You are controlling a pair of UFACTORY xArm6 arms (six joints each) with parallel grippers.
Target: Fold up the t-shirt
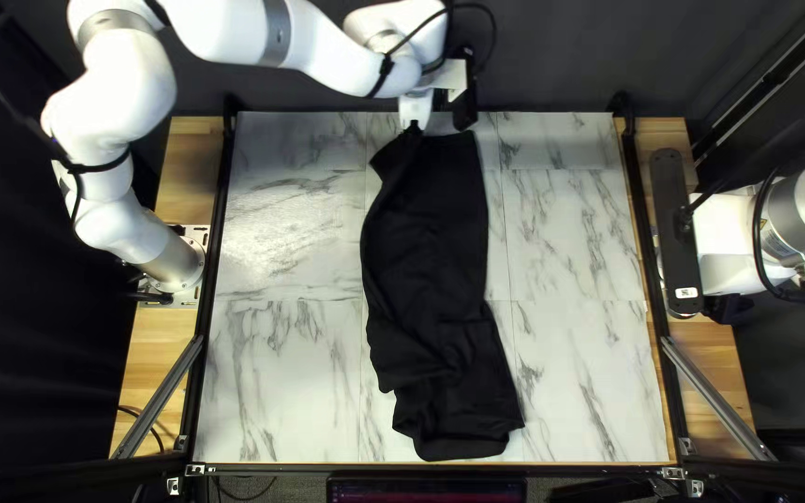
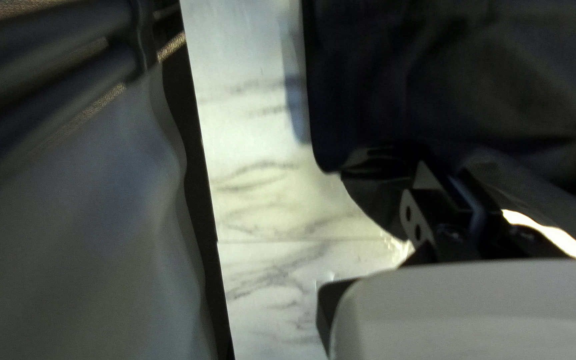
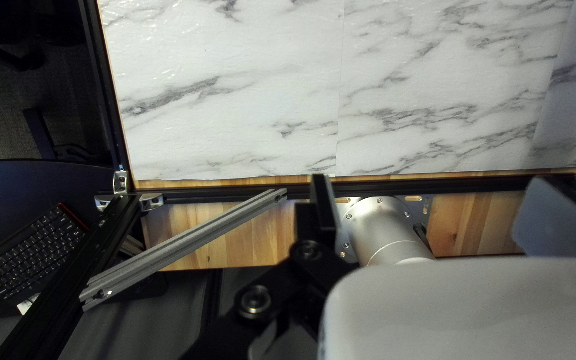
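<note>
The black t-shirt (image 1: 435, 270) lies as a long, narrow bundle down the middle of the table, wrinkled along one side. At its far end, one corner is pinched by my left gripper (image 1: 414, 125). Dark cloth (image 2: 475, 73) fills the space ahead of that gripper (image 2: 445, 179) in the left wrist view, its fingers close together on the fabric; the tips are partly hidden. My right gripper (image 1: 725, 307) is beyond the table's right edge, away from the shirt. In the right wrist view this gripper (image 3: 436, 200) stands open with no cloth between its fingers.
Marble-patterned tabletop (image 1: 579, 242) extends on both sides of the shirt. Black rails (image 1: 641, 205) run along the table's side edges, with a diagonal metal brace (image 1: 717, 396) at the near right. A dark curtain (image 1: 570, 56) hangs behind the far edge.
</note>
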